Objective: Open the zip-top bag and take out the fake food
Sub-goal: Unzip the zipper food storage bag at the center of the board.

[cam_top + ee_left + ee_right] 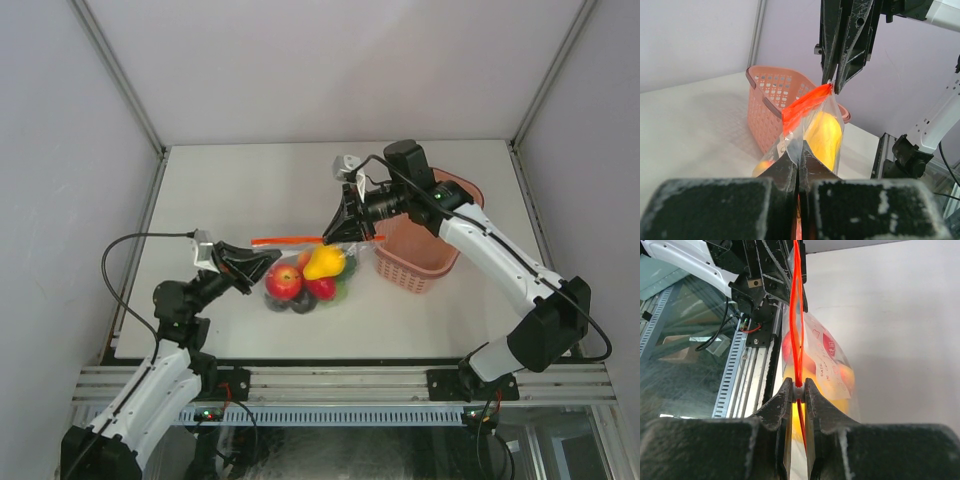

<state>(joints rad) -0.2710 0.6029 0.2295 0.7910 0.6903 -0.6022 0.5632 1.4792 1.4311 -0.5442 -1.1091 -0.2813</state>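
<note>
In the overhead view, the clear, crinkly plastic zip-top bag [312, 272] sits just below the middle of the frame, held between the two arms. Its orange-red zip strip [290, 240] runs as a thin horizontal line along its upper edge. The bag's lower part lies low over the white bench [220, 200]; whether it touches the surface I cannot tell.

The left hand [262, 267] reaches in from the lower left. Its black fingers are pressed together on the bag's left side, just under the strip. In the left wrist view the left hand [797, 167] fills the bottom of the frame. It pinches the clear plastic, and the bag [807, 137] rises from it toward the centre.

The right hand [331, 236] comes from the upper right and pinches the strip near its middle. In its own wrist view the right hand [799, 390] is clamped on the strip [799, 315]. A small pale piece sits between the fingertips, and the strip runs straight up the frame.

The fake food is all inside the bag: a rounded red plastic fruit [285, 281], a yellow one [325, 263], another red piece [322, 288], and dark ones [302, 304] beneath. The yellow piece [825, 137] shows through the plastic in the left wrist view.

A pink perforated plastic basket [420, 262] stands on the bench just right of the bag, under the right arm.
</note>
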